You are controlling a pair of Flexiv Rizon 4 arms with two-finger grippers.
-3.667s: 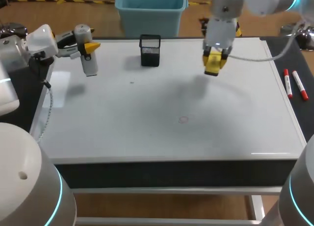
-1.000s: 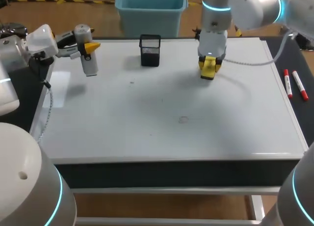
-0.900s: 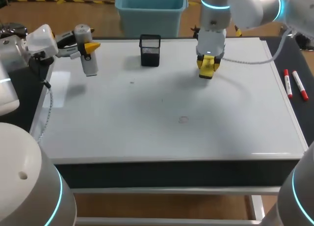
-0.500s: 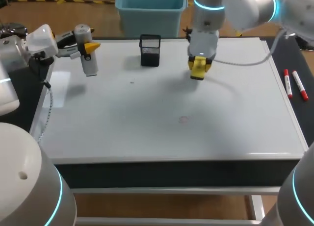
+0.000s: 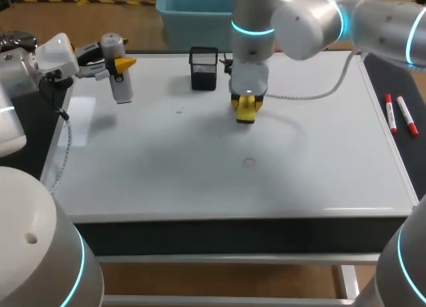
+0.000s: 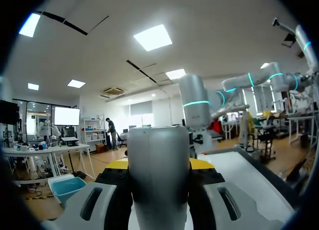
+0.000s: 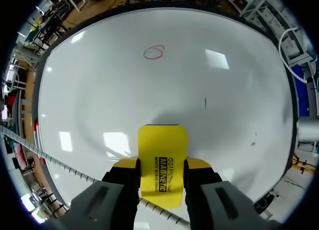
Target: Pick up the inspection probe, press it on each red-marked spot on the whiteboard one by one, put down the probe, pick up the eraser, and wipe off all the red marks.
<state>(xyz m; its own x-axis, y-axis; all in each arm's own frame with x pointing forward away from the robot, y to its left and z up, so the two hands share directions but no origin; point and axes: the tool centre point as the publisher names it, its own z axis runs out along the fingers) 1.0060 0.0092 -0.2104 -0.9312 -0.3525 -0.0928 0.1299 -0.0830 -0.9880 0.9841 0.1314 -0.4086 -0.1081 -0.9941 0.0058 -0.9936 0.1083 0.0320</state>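
One faint red ring [image 5: 249,162] showed on the glossy whiteboard [image 5: 166,180], near of centre. Over the last few seconds my right claw [image 5: 245,112] had swept from the far right leftward and a little nearer, clamped on the eraser [image 7: 162,164], a flat yellow block with rounded corners. It hung just far of the ring, so I judged wiping came next. Left claw [image 5: 122,65] had not moved at the far left edge and gripped the inspection probe [image 6: 158,175], a smooth grey cylinder not yet put down. Board slick, mirroring ceiling lights. Black mesh cup [image 5: 204,68] at far edge.
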